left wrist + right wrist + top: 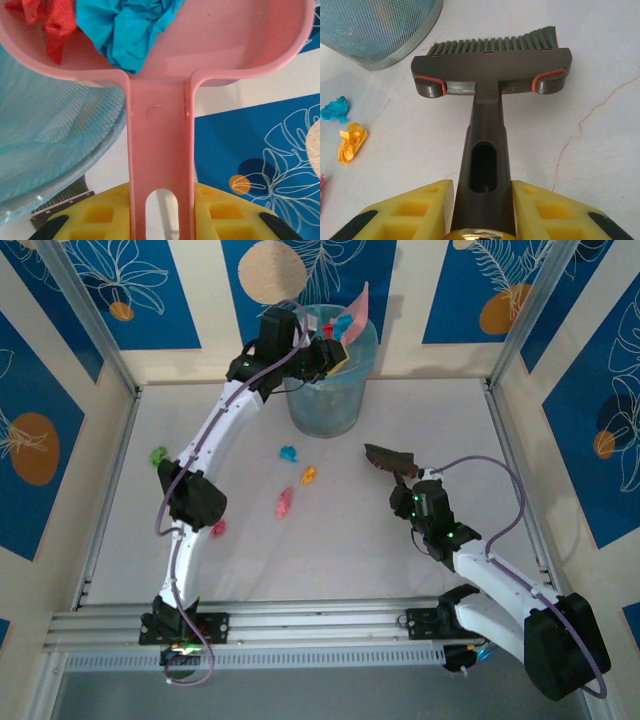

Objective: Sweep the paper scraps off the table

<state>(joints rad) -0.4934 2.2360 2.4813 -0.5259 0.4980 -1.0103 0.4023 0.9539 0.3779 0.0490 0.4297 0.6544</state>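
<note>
**A:** Where are the paper scraps (285,502) sitting?

**B:** Five are lying loose on the desk (350,550), left of centre. The green scrap (158,454) is sitting out by the left edge. The cyan scrap (289,453) and orange scrap (310,476) are lying near the blue mesh bin (325,400), on its near side. The pink scrap (285,502) is lying nearer the arms. The red scrap (219,528) is sitting just beside the left arm's elbow (190,495). Two more, red (50,25) and cyan (130,30), are riding in the pink dustpan (160,125).

**A:** Which way are they pointing?

**B:** Most are crumpled lumps. The pink scrap is lying long, its axis running near-to-far and slightly tilted. The orange scrap is also looking elongated in the right wrist view.

**A:** Fingers?

**B:** The left fingers (95,217) are clamping the dustpan handle. The handle is running straight out from them, and the pan is hanging at the bin's rim. The right fingers (410,210) are clenching the brush (490,70) by its handle. The handle is pointing toward the bin, the head is lying crosswise and the bristles are facing away from the wrist. I can't tell whether the bristles are touching the desk.
</note>
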